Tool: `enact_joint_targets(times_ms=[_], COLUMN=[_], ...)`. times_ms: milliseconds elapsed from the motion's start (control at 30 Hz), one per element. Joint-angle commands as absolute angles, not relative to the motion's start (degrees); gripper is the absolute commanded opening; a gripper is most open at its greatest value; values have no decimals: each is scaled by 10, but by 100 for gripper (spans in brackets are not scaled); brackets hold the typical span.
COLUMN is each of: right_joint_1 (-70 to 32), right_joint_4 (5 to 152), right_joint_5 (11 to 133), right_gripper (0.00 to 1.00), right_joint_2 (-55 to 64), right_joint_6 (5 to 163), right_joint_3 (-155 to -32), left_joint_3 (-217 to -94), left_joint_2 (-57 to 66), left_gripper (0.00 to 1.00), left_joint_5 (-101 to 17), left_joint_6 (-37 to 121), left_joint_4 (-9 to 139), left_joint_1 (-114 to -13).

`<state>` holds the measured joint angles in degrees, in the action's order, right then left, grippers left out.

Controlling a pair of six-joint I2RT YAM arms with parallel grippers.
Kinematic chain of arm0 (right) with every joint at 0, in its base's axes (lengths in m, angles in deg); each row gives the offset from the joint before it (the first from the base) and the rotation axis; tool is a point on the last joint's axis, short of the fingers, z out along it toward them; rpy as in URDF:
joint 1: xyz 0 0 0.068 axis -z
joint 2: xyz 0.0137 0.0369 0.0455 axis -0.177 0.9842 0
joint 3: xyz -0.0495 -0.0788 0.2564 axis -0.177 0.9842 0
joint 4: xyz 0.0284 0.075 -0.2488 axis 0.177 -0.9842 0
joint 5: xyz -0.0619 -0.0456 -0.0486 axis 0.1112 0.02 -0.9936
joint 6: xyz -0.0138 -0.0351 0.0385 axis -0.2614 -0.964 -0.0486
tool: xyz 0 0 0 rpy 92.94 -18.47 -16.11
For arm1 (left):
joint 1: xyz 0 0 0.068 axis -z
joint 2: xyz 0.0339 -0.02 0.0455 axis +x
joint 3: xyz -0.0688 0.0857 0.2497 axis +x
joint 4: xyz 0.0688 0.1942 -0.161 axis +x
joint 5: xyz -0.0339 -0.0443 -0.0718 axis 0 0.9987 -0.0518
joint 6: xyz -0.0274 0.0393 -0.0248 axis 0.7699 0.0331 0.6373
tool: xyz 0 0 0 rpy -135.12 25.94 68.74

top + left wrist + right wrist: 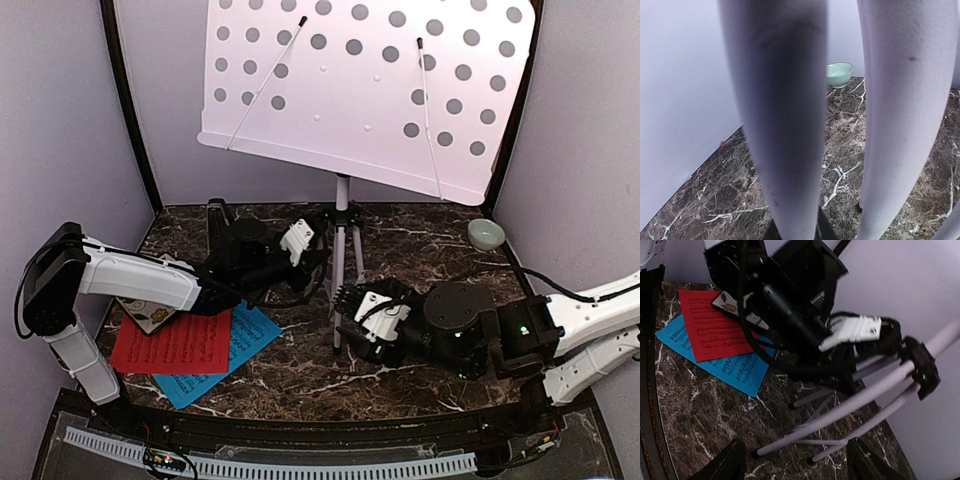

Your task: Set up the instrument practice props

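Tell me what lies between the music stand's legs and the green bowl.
Bare marble table separates music stand and green bowl, shown in the top view.

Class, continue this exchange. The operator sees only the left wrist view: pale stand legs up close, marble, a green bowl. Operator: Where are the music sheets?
Observer: The red sheet lies on the blue sheet, at the near left of the table.
Operator: Where is the right gripper?
Observer: The right gripper is open, beside the tripod legs.
Operator: Is the stand's top level?
Observer: No. From above, the perforated desk tilts, its right side lower.
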<state>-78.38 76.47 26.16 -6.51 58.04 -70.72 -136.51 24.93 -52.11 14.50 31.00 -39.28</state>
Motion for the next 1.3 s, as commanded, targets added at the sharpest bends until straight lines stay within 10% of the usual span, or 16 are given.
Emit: enact_joint_targets(times_ms=[0, 467, 1267], right_joint_1=[-708, -462, -388], right_joint_4=[840, 970, 1070], right_joint_5=[275, 483, 634], right_gripper=[68, 54, 35], right_joint_2=[-151, -119, 76], right_joint_6=[676, 649, 637], right_joint_3=[-602, -542, -642], left_joint_3=[-1349, -1347, -1355], left_joint_2=[262, 263, 270], left_gripper=[0, 0, 0], left_joint_5=[-536, -522, -511], left_joint_6=[98, 90, 73], left_joint_4=[367, 368, 371], left_joint_1=[-406, -414, -422])
